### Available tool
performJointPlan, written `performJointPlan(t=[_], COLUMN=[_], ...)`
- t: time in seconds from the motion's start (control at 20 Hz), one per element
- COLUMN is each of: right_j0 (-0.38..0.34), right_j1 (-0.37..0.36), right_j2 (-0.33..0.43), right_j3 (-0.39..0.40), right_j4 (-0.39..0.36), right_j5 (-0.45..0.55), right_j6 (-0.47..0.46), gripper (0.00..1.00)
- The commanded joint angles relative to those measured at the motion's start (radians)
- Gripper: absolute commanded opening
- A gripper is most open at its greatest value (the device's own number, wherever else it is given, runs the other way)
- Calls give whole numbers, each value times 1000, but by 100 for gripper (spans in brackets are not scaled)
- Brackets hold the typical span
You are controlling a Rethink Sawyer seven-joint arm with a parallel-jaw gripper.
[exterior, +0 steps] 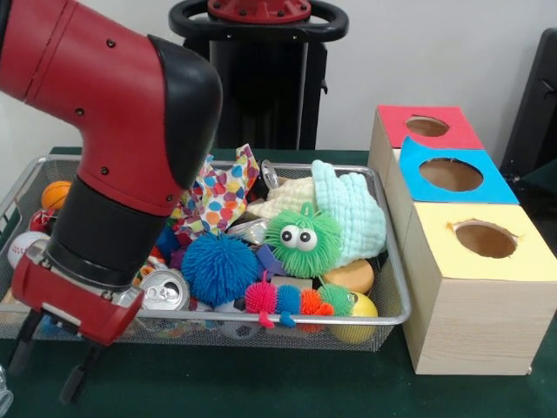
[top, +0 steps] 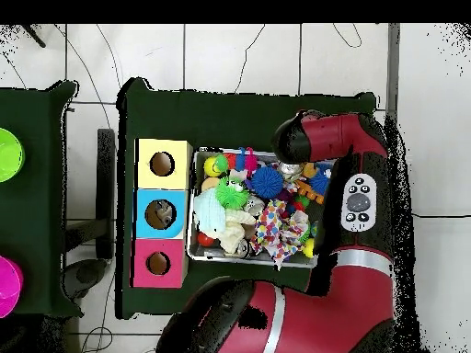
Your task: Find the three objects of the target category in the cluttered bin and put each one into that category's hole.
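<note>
The bin (exterior: 393,287) of silver wire mesh sits mid-table, full of toys; it also shows in the overhead view (top: 191,207). The hole (exterior: 451,174) is in the blue top of the middle wooden box (top: 160,214). My gripper (exterior: 50,361) is open and empty. It hangs low at the bin's near left corner, its fingertips (exterior: 77,376) in front of the rim. In the overhead view the arm hides it. The bin holds a green fuzzy ball with eyes (exterior: 303,239), a blue spiky ball (exterior: 218,268), a many-coloured caterpillar (exterior: 291,300) and a soda can (exterior: 164,289).
A red-topped box (exterior: 426,126) and a yellow-topped box (exterior: 485,239) flank the blue one, right of the bin. A mint cloth (exterior: 352,213), a heart-patterned cloth (exterior: 213,196), a yellow ball (exterior: 357,318) and a small basketball (exterior: 57,196) also lie in the bin.
</note>
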Motion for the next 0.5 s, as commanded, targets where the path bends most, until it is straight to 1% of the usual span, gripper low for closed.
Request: performJointPlan(t=[0.05, 0.2, 0.35, 0.45, 0.5], right_j0=[54, 66, 66, 58, 52], right_j1=[-20, -25, -23, -11, 7], right_j2=[-54, -69, -79, -76, -75], right_j3=[63, 86, 91, 83, 74], right_j4=[-112, -120, -123, -118, -119], right_j5=[128, 105, 87, 79, 64], right_j6=[-267, -239, -232, -233, -216], gripper=[100, 100, 100, 100, 100])
